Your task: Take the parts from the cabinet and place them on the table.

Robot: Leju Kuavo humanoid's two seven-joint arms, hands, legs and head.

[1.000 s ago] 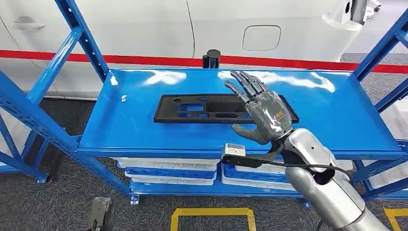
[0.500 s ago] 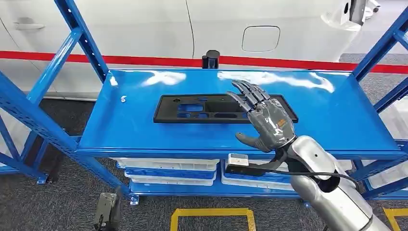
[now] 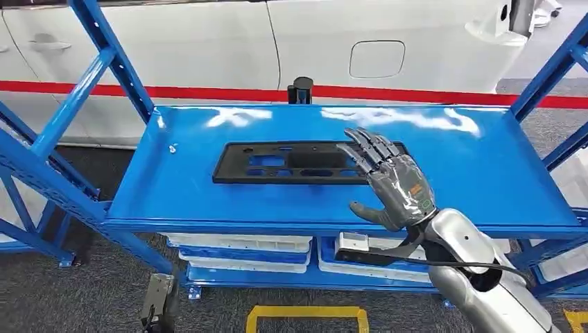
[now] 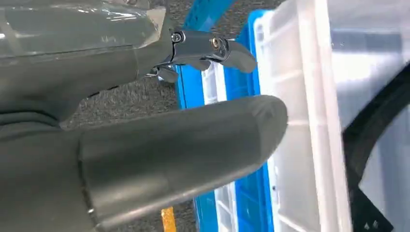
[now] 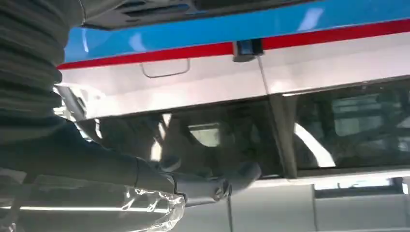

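A flat black plastic part with several cut-outs lies lengthwise on the top blue shelf of the cabinet. My right hand hovers over the part's right end, fingers stretched and apart, thumb out to the side, holding nothing. The hand hides that end of the part. In the right wrist view the right hand has its fingers extended, with the black part above the blue shelf edge. My left hand hangs low beside white bins, thumb and fingers apart, with nothing in it.
White bins sit on the lower shelf. Slanted blue frame beams flank the cabinet on both sides. A black post stands behind the shelf, before a white car body with a red stripe. Yellow floor marking lies below.
The camera has shifted slightly. My right hand has drawn back toward the shelf's front edge, so its fingertips now reach less far beyond the part's far edge.
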